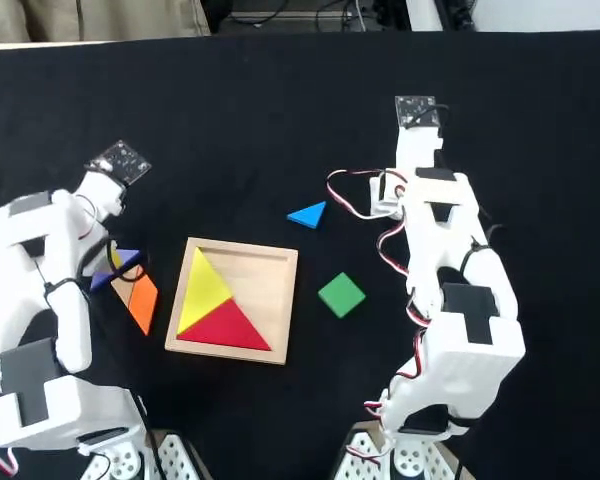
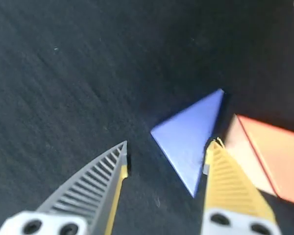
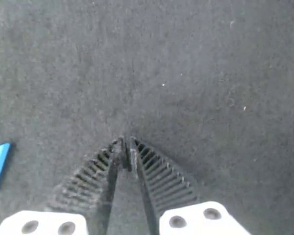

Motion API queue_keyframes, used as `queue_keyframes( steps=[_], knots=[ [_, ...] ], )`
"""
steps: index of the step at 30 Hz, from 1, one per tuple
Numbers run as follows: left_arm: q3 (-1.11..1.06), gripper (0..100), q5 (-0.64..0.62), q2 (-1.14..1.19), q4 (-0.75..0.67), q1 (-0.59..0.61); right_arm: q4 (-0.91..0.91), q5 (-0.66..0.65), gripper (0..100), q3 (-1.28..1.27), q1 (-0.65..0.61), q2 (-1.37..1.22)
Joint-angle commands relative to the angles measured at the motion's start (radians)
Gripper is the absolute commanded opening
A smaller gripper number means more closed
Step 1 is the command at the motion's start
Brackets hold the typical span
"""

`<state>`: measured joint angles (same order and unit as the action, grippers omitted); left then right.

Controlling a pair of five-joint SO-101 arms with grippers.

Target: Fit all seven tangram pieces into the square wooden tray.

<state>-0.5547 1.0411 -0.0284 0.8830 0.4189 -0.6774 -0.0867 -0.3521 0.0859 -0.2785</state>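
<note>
One black cloth (image 1: 240, 110) bears the wooden tray (image 1: 265, 270); cables (image 1: 280, 15) lie beyond it.

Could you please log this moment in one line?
left end effector: open at dark blue triangle; right end effector: shut; tray: yellow triangle, red triangle inside

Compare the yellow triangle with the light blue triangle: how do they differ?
The yellow triangle is much larger than the light blue triangle. The yellow triangle lies inside the wooden tray, against the red triangle; the light blue triangle lies by itself on the black cloth, outside the tray. Both lie flat.
</note>
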Motion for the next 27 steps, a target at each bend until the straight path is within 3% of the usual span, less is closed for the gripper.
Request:
queue_keyframes(
  steps=[1,14,21,27],
  knots=[
    [-0.061,26,-0.008,-0.026,-0.166,0.035,0.011,0.003,1.2,0.056,0.008,0.010],
    [-0.070,26,-0.008,0.086,-0.203,0.035,0.011,0.003,1.2,0.056,0.008,0.013],
    [0.097,26,-0.009,0.114,-0.048,0.015,0.011,0.003,1.2,0.056,0.008,0.013],
    [0.194,25,-0.015,0.293,-0.023,0.005,0.011,0.003,1.2,0.056,0.008,0.013]
  ],
)
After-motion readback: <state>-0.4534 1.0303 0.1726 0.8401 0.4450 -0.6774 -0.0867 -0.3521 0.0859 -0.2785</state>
